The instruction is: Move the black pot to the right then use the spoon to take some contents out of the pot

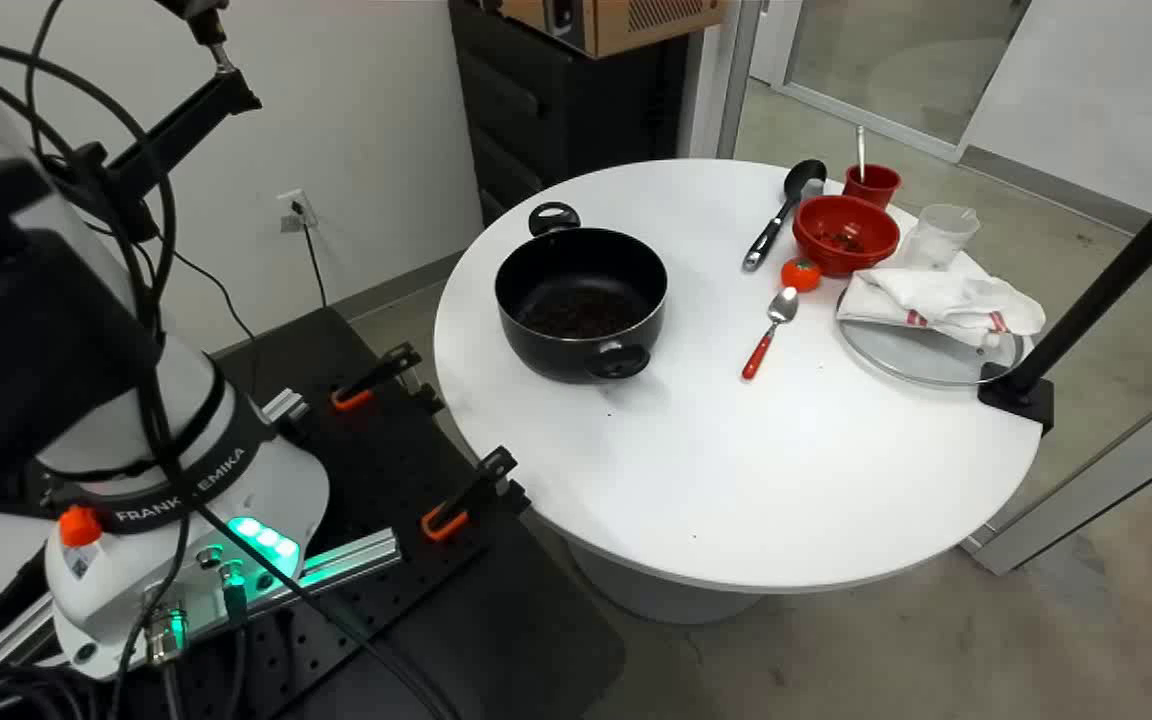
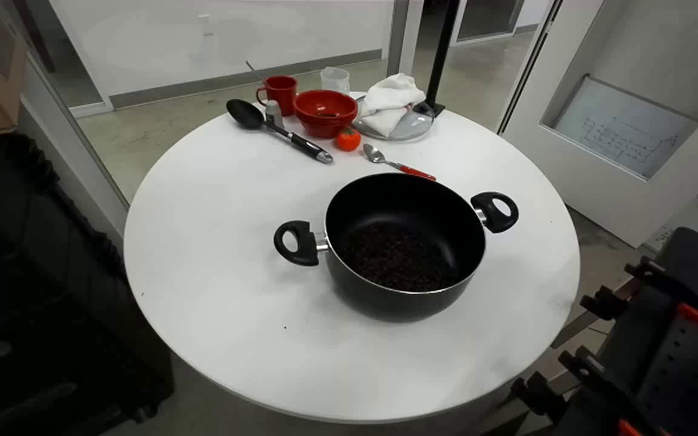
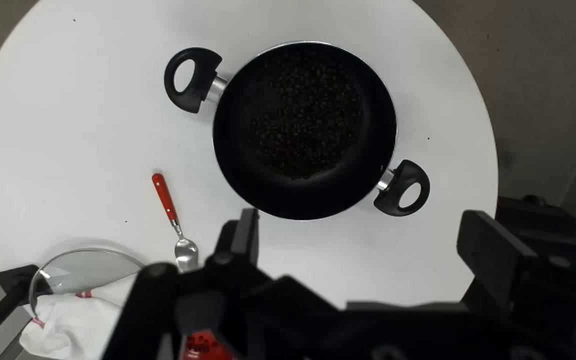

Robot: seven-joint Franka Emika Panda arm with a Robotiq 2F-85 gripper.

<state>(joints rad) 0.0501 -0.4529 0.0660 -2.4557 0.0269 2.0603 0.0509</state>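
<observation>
Arm base band (image 1: 219, 472): "FRANK" and "EMIKA", a cable (image 1: 169, 460) crossing between; lower left, in an exterior view.
Whiteboard (image 2: 624, 130): handwriting too small to read; upper right, in an exterior view.

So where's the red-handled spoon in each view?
In an exterior view: spoon right of centre, right of the black pot.
In an exterior view: spoon above centre, above the pot.
Wrist view: spoon left of centre, lower left of the pot.
Shared landmark: the pot.

The black pot (image 2: 406, 306) holds bits (image 2: 394, 257) too small to name; well apart from it, cloth (image 1: 946, 300) partly hides a lid (image 1: 921, 357).
</observation>
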